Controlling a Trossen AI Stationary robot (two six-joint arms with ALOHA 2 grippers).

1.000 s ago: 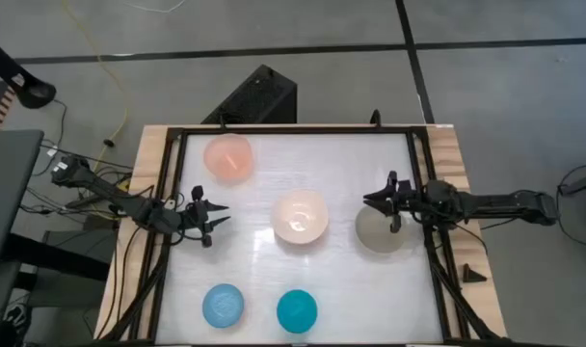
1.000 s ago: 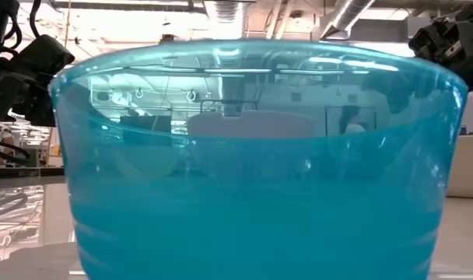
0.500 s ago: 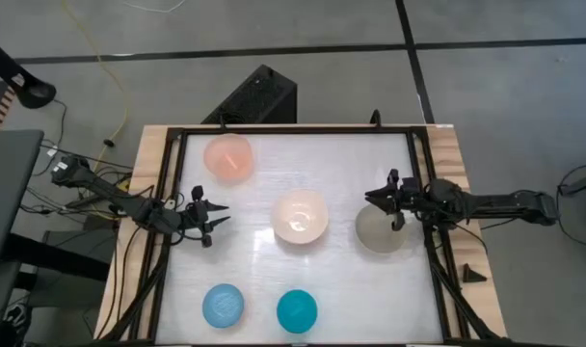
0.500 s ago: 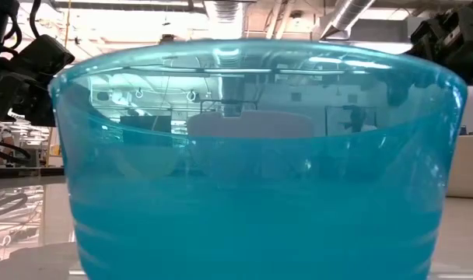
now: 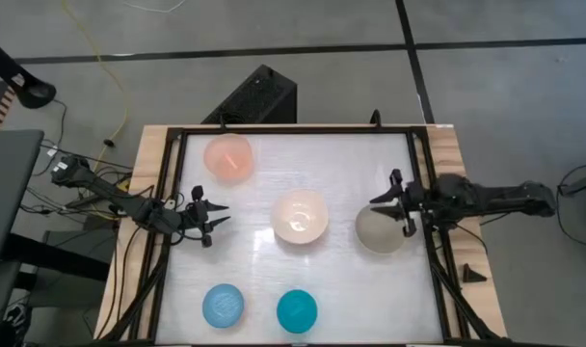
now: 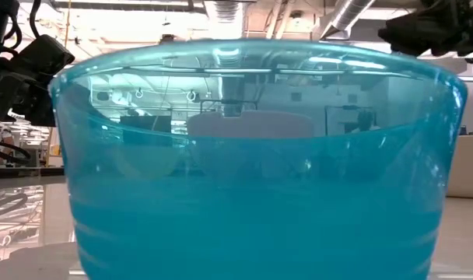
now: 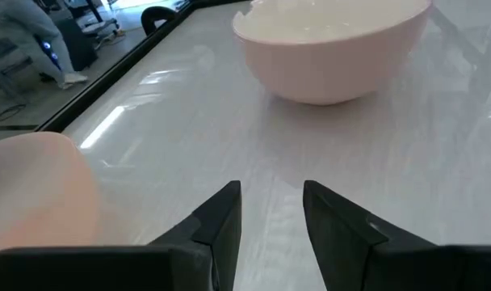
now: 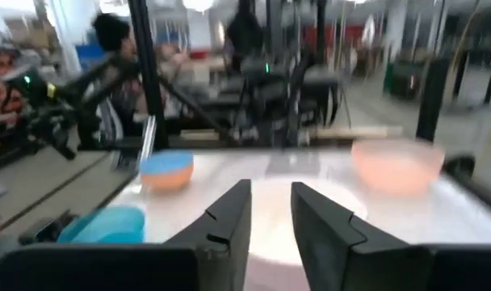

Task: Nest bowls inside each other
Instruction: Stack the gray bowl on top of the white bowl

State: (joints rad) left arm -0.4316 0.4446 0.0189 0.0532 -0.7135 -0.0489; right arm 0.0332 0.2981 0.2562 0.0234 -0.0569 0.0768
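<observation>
Five bowls rest on their bases on the white table. The salmon pink bowl (image 5: 227, 157) is far left, the pale pink bowl (image 5: 301, 216) in the middle, the grey-beige bowl (image 5: 378, 231) to its right. The light blue bowl (image 5: 223, 305) and the teal bowl (image 5: 297, 310) sit near the front edge. My left gripper (image 5: 212, 218) hangs open at the left, pointing toward the pale pink bowl (image 7: 334, 56), with nothing between its fingers (image 7: 221, 218). My right gripper (image 5: 391, 205) is open and raised over the grey-beige bowl's back rim, holding nothing (image 8: 270, 202).
A black frame (image 5: 420, 183) runs along the table's sides. The teal bowl (image 6: 252, 155) fills the low view and hides most of the table. Bare table lies between the bowls. People and equipment show in the room beyond, in the right wrist view.
My right gripper has risen higher above the grey-beige bowl's back rim, drawn back a little toward the table's right edge and tipped up to point level. The grey-beige bowl stays where it was.
</observation>
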